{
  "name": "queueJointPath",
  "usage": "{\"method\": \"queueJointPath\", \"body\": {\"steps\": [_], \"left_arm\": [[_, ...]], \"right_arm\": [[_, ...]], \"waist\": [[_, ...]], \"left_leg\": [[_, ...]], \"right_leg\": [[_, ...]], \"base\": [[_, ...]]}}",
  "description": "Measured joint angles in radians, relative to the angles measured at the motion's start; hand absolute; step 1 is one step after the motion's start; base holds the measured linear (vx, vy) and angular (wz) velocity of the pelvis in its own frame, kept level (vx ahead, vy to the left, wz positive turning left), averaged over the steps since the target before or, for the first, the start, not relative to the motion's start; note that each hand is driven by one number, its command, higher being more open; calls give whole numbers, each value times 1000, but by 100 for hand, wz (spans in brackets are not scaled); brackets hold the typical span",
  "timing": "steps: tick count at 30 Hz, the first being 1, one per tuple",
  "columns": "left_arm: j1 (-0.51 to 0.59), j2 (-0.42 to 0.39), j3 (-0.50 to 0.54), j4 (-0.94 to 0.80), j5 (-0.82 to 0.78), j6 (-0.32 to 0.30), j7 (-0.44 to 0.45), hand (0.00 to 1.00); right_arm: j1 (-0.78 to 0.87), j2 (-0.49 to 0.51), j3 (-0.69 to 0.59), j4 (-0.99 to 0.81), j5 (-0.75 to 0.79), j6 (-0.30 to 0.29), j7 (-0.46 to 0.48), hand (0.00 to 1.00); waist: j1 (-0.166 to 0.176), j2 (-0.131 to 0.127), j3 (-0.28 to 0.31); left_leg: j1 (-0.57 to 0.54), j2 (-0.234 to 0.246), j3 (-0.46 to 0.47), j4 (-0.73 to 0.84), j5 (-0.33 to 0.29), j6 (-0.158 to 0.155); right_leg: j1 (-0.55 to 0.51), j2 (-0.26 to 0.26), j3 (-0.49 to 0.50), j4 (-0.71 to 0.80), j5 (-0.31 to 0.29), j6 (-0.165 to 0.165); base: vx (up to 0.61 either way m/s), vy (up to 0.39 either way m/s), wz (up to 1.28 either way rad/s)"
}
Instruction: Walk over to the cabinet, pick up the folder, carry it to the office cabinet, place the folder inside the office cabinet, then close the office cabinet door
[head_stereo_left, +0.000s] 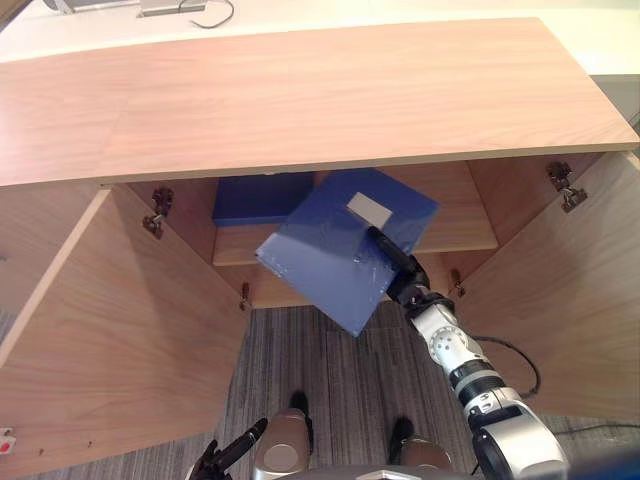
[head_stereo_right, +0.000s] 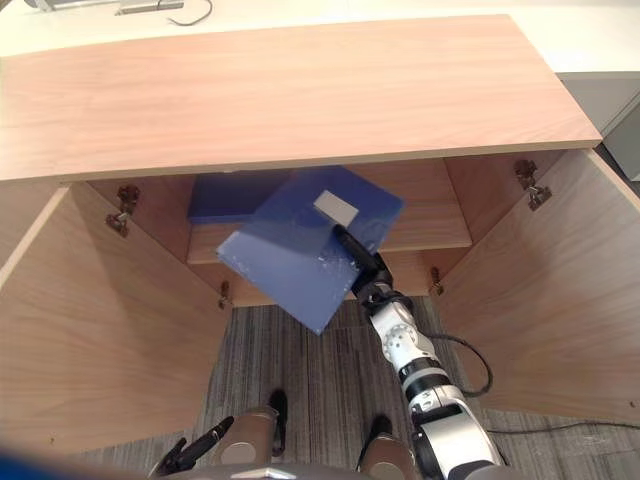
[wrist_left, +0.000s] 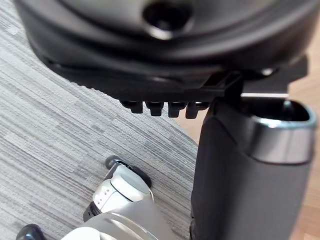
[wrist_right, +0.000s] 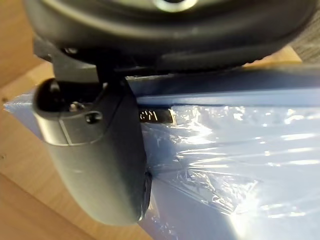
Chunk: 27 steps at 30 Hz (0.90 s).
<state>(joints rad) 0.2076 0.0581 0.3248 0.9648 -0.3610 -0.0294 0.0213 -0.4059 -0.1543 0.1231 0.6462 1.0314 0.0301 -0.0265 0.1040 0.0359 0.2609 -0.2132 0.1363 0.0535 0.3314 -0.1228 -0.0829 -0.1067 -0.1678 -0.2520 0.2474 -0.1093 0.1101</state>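
Note:
A blue folder with a pale label, wrapped in clear film, hangs tilted at the mouth of the wooden office cabinet. One corner of the folder reaches in over the inner shelf. My right hand is shut on the folder's near edge, and its thumb presses on the cover. Low down by my side, my left hand hangs with relaxed fingers and holds nothing.
Both cabinet doors stand wide open, the left door and the right door. A second blue folder lies flat on the shelf at its left. Grey carpet lies in front of the cabinet.

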Motion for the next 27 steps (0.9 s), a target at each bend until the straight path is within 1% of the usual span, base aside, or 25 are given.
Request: {"method": "queueJointPath", "body": {"steps": [3,4,6,8,9,10,12,13,15,16,18,19,21,23,24,25,27], "left_arm": [[-1,0,6,-2,0,-1,16,100],[-4,-1,3,-7,1,-2,24,100],[-7,-6,0,-15,1,-3,32,100],[-15,-10,-19,-40,3,-4,50,100],[-28,-8,-31,-46,8,-5,61,100],[-31,-8,-37,-51,10,-6,63,100],[-41,-14,-46,-81,20,-7,65,100],[-42,-16,-47,-89,20,-8,66,100],[-44,-34,-47,-120,20,-10,70,100],[-44,-37,-48,-125,20,-13,71,100],[-49,-43,-66,-138,19,-12,87,100],[-49,-44,-67,-138,19,-12,89,100],[-49,-49,-67,-138,18,-10,103,100],[-49,-52,-67,-141,16,-11,108,100],[-49,-55,-68,-148,16,-11,111,100],[-52,-56,-75,-158,16,-12,114,100],[-69,-56,-85,-157,16,-12,122,100]], "right_arm": [[14,-9,-14,-2,34,-6,-15,0],[22,-6,-28,-16,79,-17,-26,0],[28,-4,-42,-50,117,-30,-31,0],[26,5,-56,-115,166,-73,-31,0],[18,13,-67,-153,192,-100,-31,0],[6,16,-74,-165,201,-112,-31,0],[-55,26,-104,-203,229,-142,-34,0],[-73,29,-110,-216,231,-152,-38,0],[-129,31,-144,-301,231,-173,-62,0],[-149,29,-152,-314,229,-181,-69,0],[-237,3,-193,-329,229,-209,-107,0],[-256,-3,-209,-329,229,-212,-118,0],[-332,-13,-269,-329,230,-250,-170,0],[-376,-34,-288,-329,231,-275,-197,0],[-405,-47,-301,-329,236,-281,-207,0],[-455,-64,-322,-327,241,-290,-224,0],[-496,-85,-348,-322,251,-296,-241,0]], "waist": [[-3,-3,9],[-6,0,21],[-8,6,36],[-7,9,60],[-7,10,81],[-7,12,93],[-6,20,127],[-6,20,137],[-5,30,166],[-5,32,167],[-3,45,177],[-3,46,180],[0,54,189],[2,58,192],[2,61,194],[2,68,210],[9,76,218]], "left_leg": [[-16,14,-6,-4,4,-10],[-20,15,-6,-6,6,-10],[-22,14,-9,-5,6,-10],[-38,5,-16,10,5,-9],[-52,-3,-23,36,-4,-4],[-60,-5,-27,57,-14,-3],[-115,-13,-38,170,-67,-1],[-129,-16,-39,199,-80,-1],[-207,-26,-44,317,-128,3],[-235,-28,-46,346,-139,4],[-337,-32,-63,438,-170,9],[-357,-34,-66,454,-173,10],[-429,-43,-75,515,-186,15],[-478,-53,-76,564,-196,17],[-513,-57,-79,598,-203,16],[-555,-60,-80,651,-218,19],[-604,-67,-86,707,-234,18]], "right_leg": [[-16,16,-5,-3,1,-2],[-19,18,-5,4,1,-4],[-26,16,-4,14,1,-4],[-54,0,-5,56,-16,-9],[-74,-16,-6,106,-42,-7],[-85,-26,-6,139,-58,-5],[-144,-61,-5,278,-122,-4],[-161,-70,-2,312,-138,-2],[-236,-107,0,437,-196,3],[-262,-115,0,466,-207,2],[-348,-135,-4,552,-239,3],[-366,-141,-7,569,-244,3],[-429,-163,-6,632,-263,5],[-476,-188,-10,690,-278,12],[-507,-200,-10,727,-287,13],[-550,-219,-7,785,-301,16],[-595,-236,1,844,-325,16]], "base": [[48,-66,-1],[90,-37,-5],[83,-12,-5],[37,14,4],[-3,5,15],[-33,-9,19],[-76,-12,13],[-101,-6,10],[-127,15,11],[-155,26,11],[-167,20,14],[-147,11,19],[-122,14,16],[-69,21,15],[-69,27,18],[-72,29,12],[-86,29,12]]}}
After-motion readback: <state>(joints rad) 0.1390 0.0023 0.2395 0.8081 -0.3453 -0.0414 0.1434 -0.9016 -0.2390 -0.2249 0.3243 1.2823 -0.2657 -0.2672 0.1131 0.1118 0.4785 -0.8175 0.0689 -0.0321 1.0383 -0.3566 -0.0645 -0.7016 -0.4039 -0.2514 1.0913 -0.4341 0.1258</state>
